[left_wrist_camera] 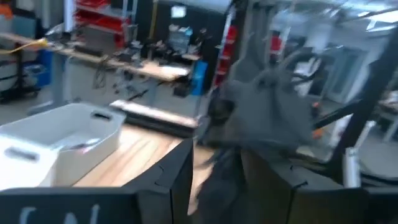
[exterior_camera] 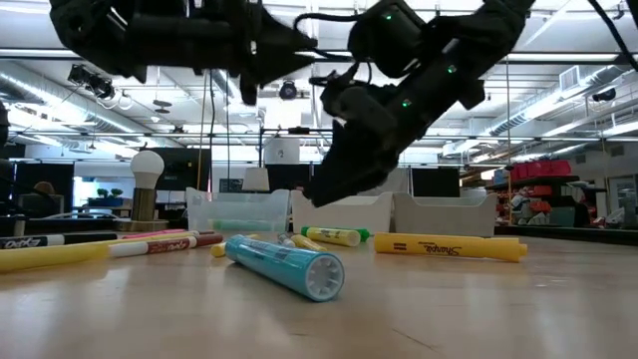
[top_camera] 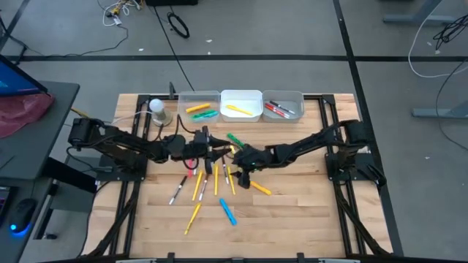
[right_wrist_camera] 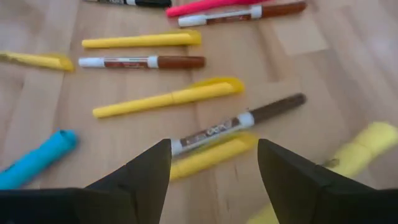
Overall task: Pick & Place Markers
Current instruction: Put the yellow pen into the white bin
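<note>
Wooden slats make up your bench [top_camera: 292, 219], with three bins along its far edge: a clear left bin [top_camera: 196, 98] holding a yellow and a green marker, a white middle bin [top_camera: 241, 95] holding a yellow one, and a grey right bin [top_camera: 292, 98] holding red and dark ones.

You see most of the markers [top_camera: 212, 186] scattered on the bench at its middle. Several yellow ones and a white-and-dark one lie with their long axes running roughly from the near edge toward the bins, fanned a little. A blue marker [top_camera: 229, 212] lies nearer the front, angled; a yellow marker [top_camera: 261, 189] sits to the right, slanted across the bench; a green marker [top_camera: 235, 139] lies just behind the arms.

Your right gripper [right_wrist_camera: 214, 163] hangs over the cluster with its jaws spread and nothing between them — a brown-and-white marker [right_wrist_camera: 239, 123] lies diagonally just beyond them, over a yellow one.

Your left gripper [top_camera: 208, 150] hovers above the cluster's far side; its jaws are partly open.
</note>
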